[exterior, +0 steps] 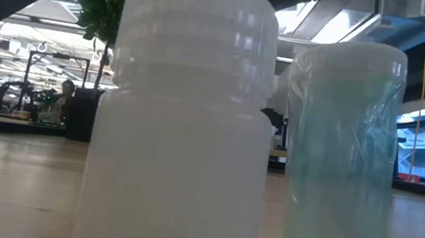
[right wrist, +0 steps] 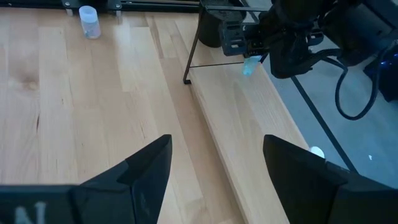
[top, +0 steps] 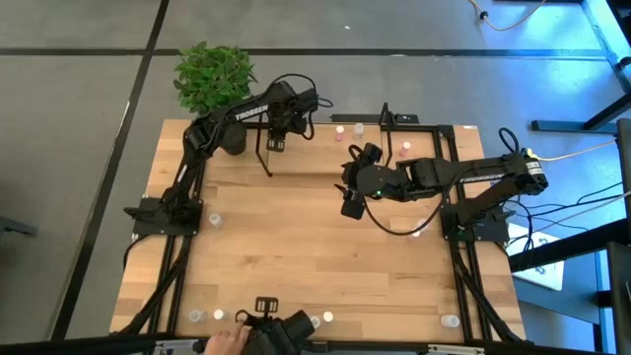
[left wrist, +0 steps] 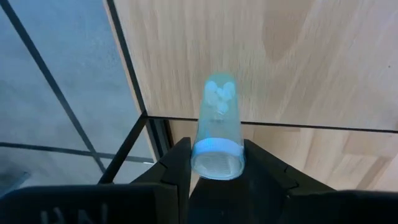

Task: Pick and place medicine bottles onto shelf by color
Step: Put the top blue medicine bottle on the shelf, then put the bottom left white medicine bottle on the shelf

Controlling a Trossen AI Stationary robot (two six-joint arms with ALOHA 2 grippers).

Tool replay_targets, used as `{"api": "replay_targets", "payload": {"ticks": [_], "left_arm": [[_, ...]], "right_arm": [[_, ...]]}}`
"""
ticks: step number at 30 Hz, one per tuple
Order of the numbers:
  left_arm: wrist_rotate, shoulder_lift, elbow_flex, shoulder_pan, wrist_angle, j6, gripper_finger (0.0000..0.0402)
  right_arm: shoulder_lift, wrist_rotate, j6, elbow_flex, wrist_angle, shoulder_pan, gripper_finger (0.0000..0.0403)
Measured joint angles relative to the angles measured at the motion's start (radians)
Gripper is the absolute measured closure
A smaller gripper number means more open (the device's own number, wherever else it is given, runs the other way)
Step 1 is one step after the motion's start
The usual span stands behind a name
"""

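A small blue-tinted medicine bottle [left wrist: 217, 127] sits clamped between the left pincer's [left wrist: 216, 163] fingers, above the shelf [left wrist: 261, 68] at the surface's far edge. Beside it stands a potted plant [top: 211, 77]. The right pincer [right wrist: 217, 165] hangs open and empty over the surface [top: 296, 247]. Other bottles [top: 205, 221] dot the surface, two [exterior: 184, 116] blocking the low view.

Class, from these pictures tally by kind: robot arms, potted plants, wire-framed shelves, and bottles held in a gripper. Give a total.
Robot arms: 2 (left, right)
Potted plant: 1
Shelf: 1
Medicine bottle held, in the left gripper: 1
Total: 5
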Motion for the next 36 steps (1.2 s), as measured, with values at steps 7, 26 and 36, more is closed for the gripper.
{"api": "replay_targets", "payload": {"ticks": [7,26,36], "left_arm": [[-0.008,0.026,0.002,0.0,0.01,0.016,0.0301],[0.005,0.04,-0.003,-0.002,0.019,0.031,0.0249],[-0.013,0.037,-0.001,-0.004,0.02,0.037,0.0189]], "right_arm": [[0.0,0.0,0.0,0.0,0.0,0.0,0.0148],[0.0,0.0,0.0,0.0,0.0,0.0,0.0148],[0.0,0.0,0.0,0.0,0.0,0.0,0.0148]]}}
